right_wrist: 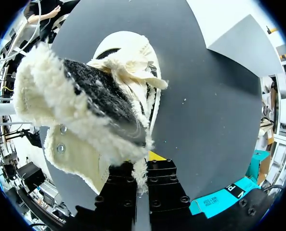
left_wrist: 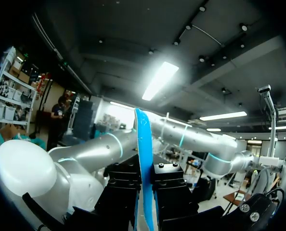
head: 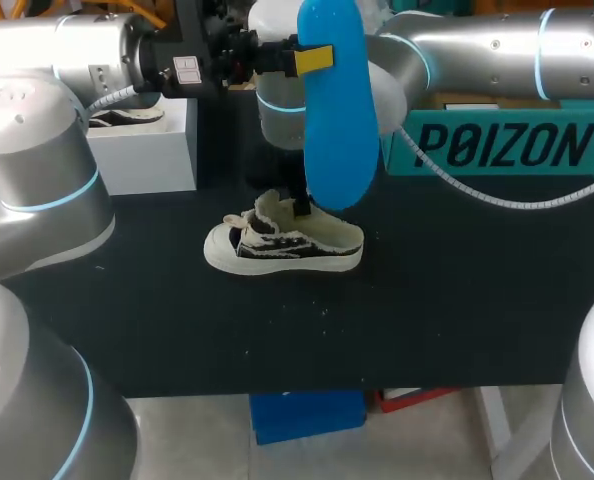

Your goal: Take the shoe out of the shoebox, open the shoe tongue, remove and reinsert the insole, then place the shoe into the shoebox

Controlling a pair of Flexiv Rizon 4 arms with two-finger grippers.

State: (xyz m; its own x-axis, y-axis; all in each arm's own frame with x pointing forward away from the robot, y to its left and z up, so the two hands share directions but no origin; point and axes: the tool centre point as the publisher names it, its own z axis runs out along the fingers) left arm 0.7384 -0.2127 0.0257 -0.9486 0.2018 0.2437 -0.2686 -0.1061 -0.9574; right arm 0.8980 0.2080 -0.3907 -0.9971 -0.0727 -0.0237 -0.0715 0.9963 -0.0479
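A cream and black sneaker [head: 277, 245] with fleece lining lies on the black table [head: 427, 300], toe to the left. My left gripper [head: 312, 58] is raised above it, shut on a blue insole [head: 337, 120] that hangs down toward the shoe. In the left wrist view the insole [left_wrist: 143, 139] stands edge-on between the fingers of that gripper [left_wrist: 144, 180]. My right gripper [head: 302, 207] is down at the shoe's opening, partly hidden behind the insole. In the right wrist view this gripper [right_wrist: 142, 171] is shut on the fleecy rim of the shoe [right_wrist: 99, 106].
A white shoebox [head: 142, 150] stands at the back left with another shoe [head: 127, 115] in it. A teal box [head: 507, 150] stands at the back right. Both arms cross above the table's rear middle.
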